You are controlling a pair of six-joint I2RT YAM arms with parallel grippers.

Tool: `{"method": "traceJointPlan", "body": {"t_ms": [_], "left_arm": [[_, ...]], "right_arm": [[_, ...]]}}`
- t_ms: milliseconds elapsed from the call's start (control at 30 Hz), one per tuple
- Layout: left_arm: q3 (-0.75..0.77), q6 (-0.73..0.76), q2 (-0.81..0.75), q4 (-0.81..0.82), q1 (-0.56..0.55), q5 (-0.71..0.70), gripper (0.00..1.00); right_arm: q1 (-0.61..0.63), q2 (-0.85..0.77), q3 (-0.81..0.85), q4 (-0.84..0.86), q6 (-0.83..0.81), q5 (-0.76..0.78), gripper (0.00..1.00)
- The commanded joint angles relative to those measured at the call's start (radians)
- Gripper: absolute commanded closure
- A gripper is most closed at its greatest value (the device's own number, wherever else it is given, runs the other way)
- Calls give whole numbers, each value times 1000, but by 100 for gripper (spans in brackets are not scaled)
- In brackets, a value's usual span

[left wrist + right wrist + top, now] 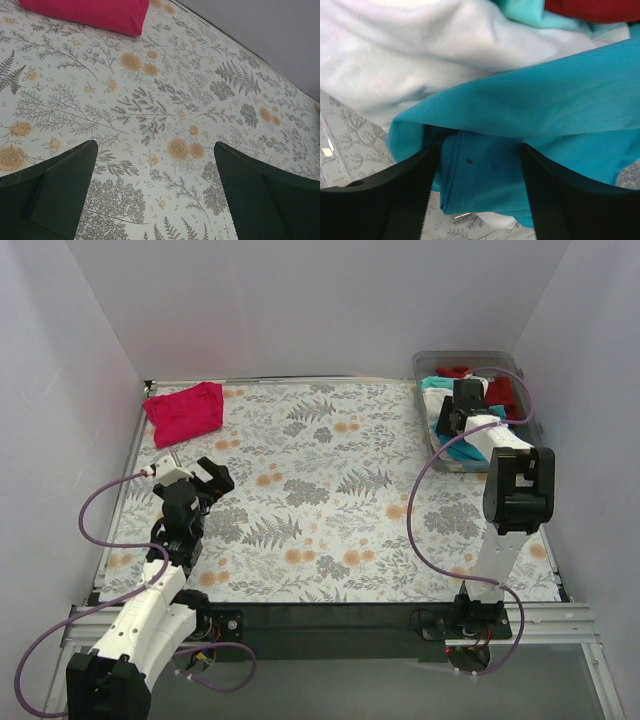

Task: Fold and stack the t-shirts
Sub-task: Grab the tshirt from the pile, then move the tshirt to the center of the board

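Note:
A folded magenta-pink t-shirt (185, 410) lies at the table's far left corner; its edge shows at the top of the left wrist view (90, 12). My left gripper (207, 480) (155, 195) is open and empty above the flowered table, short of that shirt. My right gripper (452, 422) (480, 170) is open at the bin's front edge, its jaws on either side of a hanging fold of a teal t-shirt (545, 110) (460, 452). A white t-shirt (395, 55), a pale teal one (525, 12) and a red one (590, 10) (497, 392) lie behind it.
The clear plastic bin (470, 357) holding the heap of shirts stands at the table's far right corner. The flowered tablecloth (320, 500) covers the table. White walls close in the back and both sides. Purple cables loop beside each arm.

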Motion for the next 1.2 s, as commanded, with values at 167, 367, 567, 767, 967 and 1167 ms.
{"method": "traceJointPlan", "body": {"t_ms": [167,367,567,767,967,1167], "left_arm": [[1,8,-29,3,-2,-6,5],[-2,5,-32,3,-2,-9,5],[0,2,-23,5,-2,1,5],[-5,0,-34,6,-2,10,5],[-7,-1,-45,0,-2,18,5],[-11,-4,-57,-1,-2,27,5]], "right_arm": [[5,16,-19,-24,3,-49,96],[37,-208,-88,-35,-5,26,99],[150,-497,-111,-12,-58,189,99],[319,-662,-22,51,-146,111,99],[397,-676,21,72,-119,-314,99],[399,-692,-172,77,-62,-531,42]]}}
